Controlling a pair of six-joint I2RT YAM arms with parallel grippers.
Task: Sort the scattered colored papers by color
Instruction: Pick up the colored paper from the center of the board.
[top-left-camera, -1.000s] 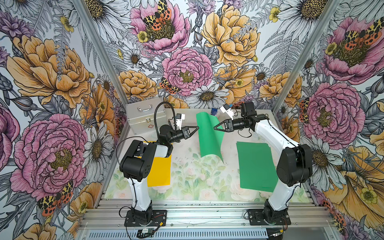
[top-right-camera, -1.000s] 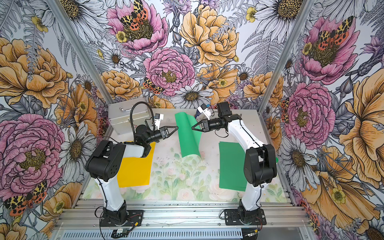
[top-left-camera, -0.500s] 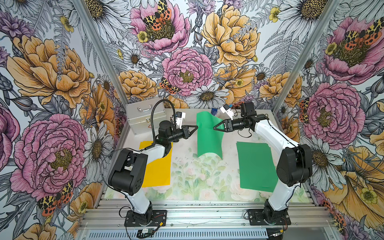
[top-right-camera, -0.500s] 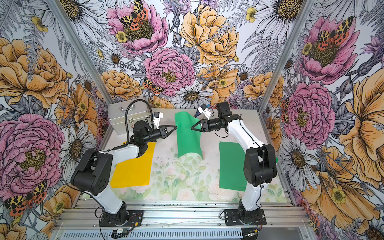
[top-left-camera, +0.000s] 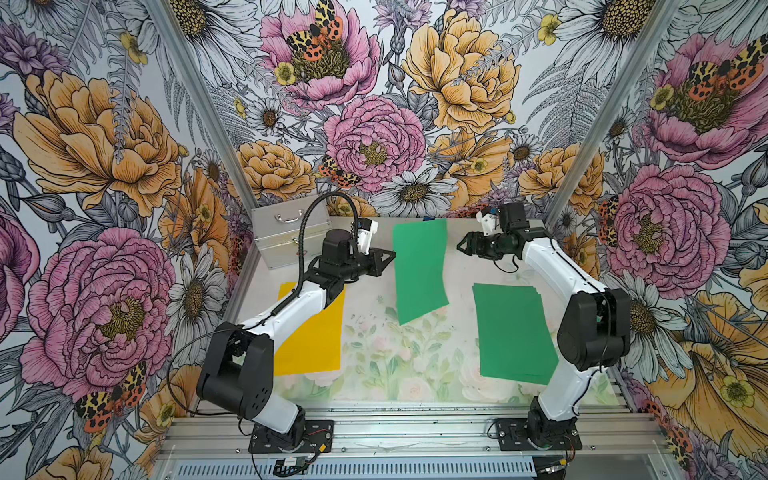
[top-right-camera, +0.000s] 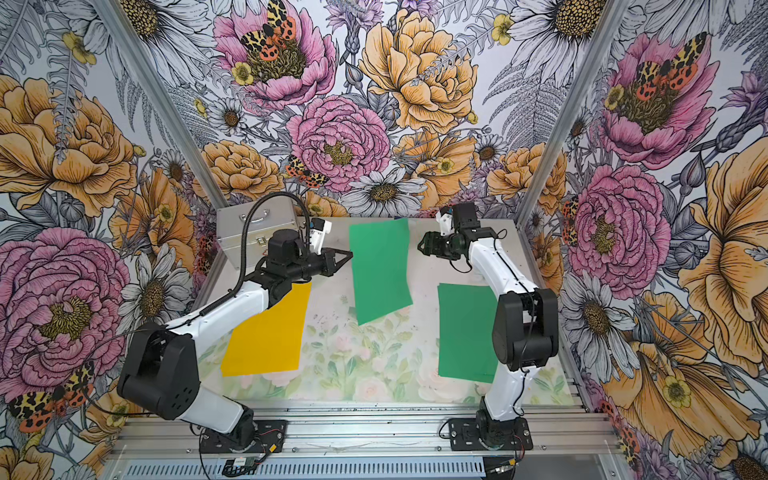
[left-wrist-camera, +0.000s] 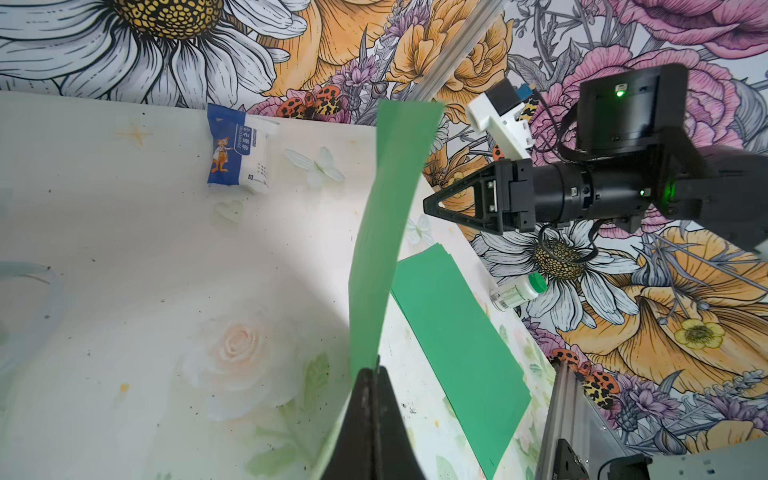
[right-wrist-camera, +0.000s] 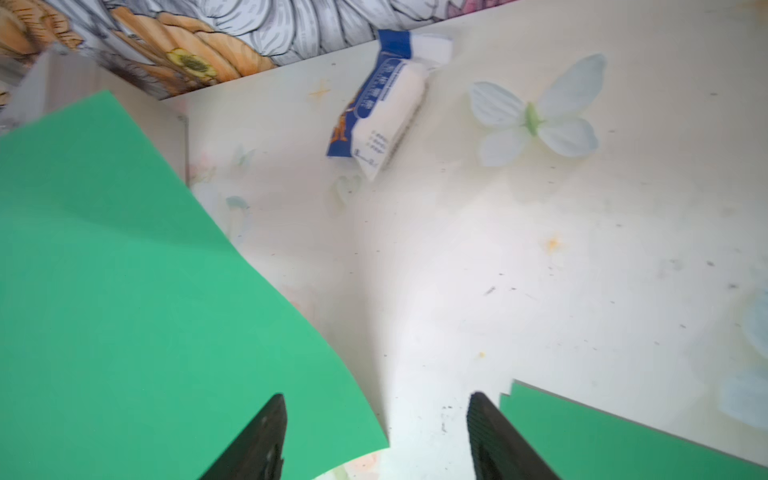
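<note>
Two grippers: one clenched, one spread.
Left gripper (top-left-camera: 391, 257): jaws clamped on edge of raised green sheet (top-left-camera: 419, 270).
Right gripper (top-left-camera: 460, 246): jaws wide, holding nothing, just beside sheet.

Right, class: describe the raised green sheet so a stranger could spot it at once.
Find the silver case in the back corner. Toward the middle from it, one green sheet curves up, pinched in the left arm's shut jaws. The other green sheets lie flat in a stack.

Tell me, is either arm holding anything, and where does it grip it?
The left gripper pinches the raised green sheet by one long edge; the right gripper is open, holding nothing.
</note>
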